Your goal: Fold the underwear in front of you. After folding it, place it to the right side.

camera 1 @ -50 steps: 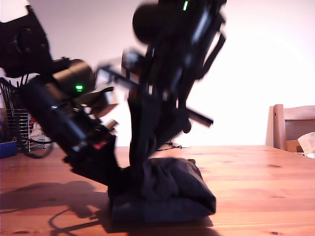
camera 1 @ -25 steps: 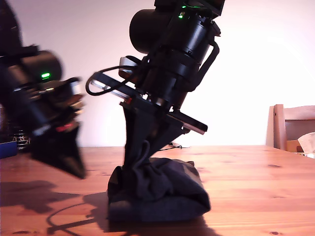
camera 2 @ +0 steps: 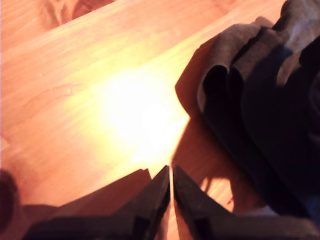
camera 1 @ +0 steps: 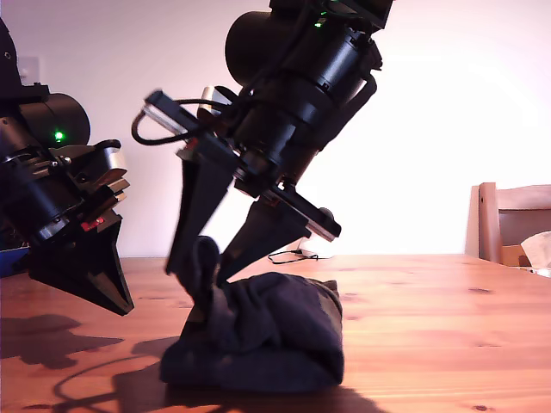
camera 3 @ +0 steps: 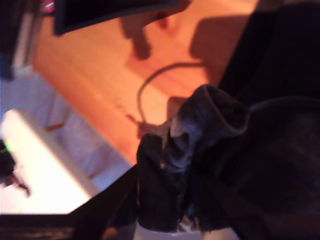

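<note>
Folded underwear bunched on the table; second gripper, jaws spread, straddles a raised ridge; first gripper, jaws pressed together, hangs beside. Flatten before moving.

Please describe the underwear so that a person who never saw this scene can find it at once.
Look at the wooden table in the exterior view; near its front edge, under the tall black arm, lies the underwear. It is a dark, soft bundle, with one fold standing up between the open jaws of my second gripper. It is the only cloth on the table.
</note>
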You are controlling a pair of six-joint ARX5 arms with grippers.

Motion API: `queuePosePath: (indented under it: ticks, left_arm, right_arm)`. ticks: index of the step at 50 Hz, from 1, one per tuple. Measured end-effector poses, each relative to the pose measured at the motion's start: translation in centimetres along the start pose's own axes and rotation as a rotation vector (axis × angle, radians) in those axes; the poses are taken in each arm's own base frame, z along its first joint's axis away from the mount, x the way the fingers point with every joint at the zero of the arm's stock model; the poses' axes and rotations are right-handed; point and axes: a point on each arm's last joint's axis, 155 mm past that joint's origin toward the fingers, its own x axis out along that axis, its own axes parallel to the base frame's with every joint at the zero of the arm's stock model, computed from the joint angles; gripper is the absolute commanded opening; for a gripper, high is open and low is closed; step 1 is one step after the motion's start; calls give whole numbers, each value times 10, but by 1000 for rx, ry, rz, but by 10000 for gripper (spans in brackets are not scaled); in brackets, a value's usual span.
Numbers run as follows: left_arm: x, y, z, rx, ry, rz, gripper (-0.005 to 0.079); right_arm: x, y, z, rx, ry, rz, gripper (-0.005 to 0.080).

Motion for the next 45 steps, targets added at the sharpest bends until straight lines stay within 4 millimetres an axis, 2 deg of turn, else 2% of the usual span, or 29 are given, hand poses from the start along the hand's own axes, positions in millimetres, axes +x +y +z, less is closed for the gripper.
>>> queuePosePath:
  ticks: [9,13,20,25,39,42,45]
  left_arm:
    - [0,0,0,1,-2,-2,-24]
    - [0,-1,1,3,-2,-3,-24]
    - [1,-1,2,9,-8,-2,-24]
    - [1,-3,3,9,-11,-14,-24]
    - [-3,-45,7,-1,-34,-227,-24]
    - [-3,-54,7,-9,-30,-262,-24]
    - [-3,-64,7,-4,-27,-300,-24]
  right_arm:
    - [-5,-8,-2,32,16,-10,400]
    - [-9,-6,4,33,5,-9,427]
    - [-20,-3,21,28,-38,-1,428]
    - [-25,1,26,21,-43,1,428]
    - [-34,-5,19,-32,0,-22,418]
    - [-36,-10,19,-43,2,-27,384]
    - [-40,-17,19,-48,8,-35,314]
